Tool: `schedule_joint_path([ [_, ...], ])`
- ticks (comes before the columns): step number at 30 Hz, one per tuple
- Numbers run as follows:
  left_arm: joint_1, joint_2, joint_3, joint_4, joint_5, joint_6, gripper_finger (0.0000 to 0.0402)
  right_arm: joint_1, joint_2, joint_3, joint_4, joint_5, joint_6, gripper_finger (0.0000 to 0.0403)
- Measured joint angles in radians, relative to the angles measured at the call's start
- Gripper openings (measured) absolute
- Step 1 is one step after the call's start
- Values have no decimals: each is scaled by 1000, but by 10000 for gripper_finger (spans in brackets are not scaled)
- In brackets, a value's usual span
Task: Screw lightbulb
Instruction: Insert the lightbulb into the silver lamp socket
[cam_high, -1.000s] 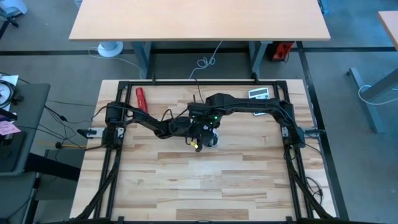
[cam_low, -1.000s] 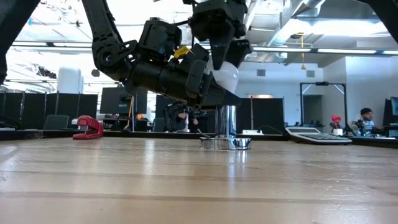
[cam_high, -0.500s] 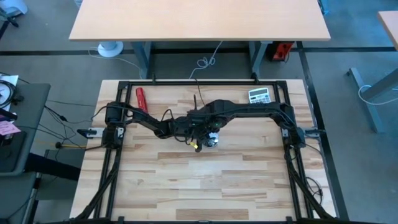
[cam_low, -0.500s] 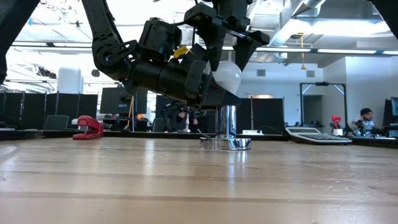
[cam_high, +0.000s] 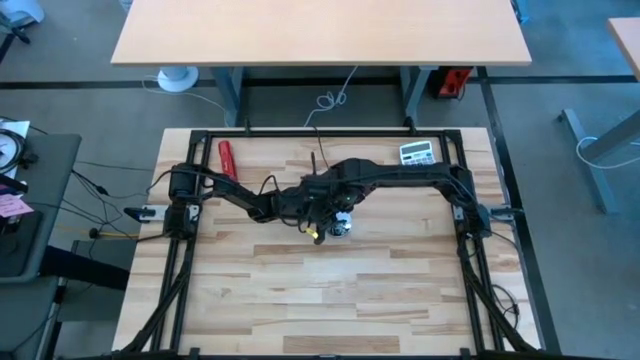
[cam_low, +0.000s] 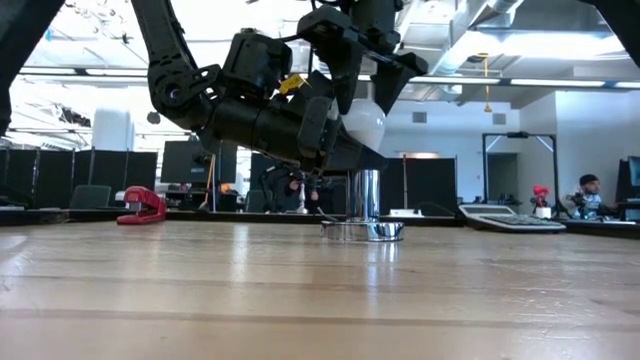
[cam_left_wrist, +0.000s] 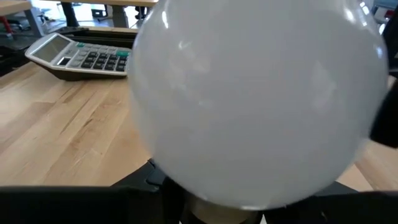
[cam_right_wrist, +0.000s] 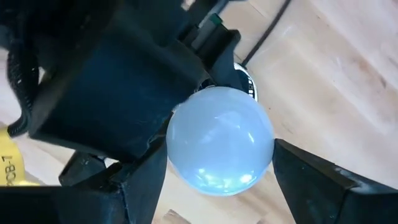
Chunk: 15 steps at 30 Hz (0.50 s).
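1. Lightbulb (cam_low: 364, 123) is sitting in the metal socket (cam_low: 364, 228); I'm gripping the socket in the left gripper (cam_low: 335, 140).
2. I'm holding the right gripper (cam_low: 362, 95) spread wide around the globe.
3. Calculator (cam_high: 416, 152) and red stapler (cam_low: 141, 206) are lying well apart; no writing I can read.

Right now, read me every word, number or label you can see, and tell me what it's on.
No text can be quoted.
On the calculator: key markings, too blurred to read.
On the yellow tag on the left arm: dark letters, cut off at the edge, unreadable.
On the lightbulb: no print shows.
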Motion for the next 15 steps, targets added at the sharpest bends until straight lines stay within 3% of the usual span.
schedule_joint_path([
  [5,0,0,0,0,0,3,155,-10,1,14,8,0,-105,295],
  [15,1,0,0,0,3,7,155,-16,-1,17,-19,-11,-29,296],
])
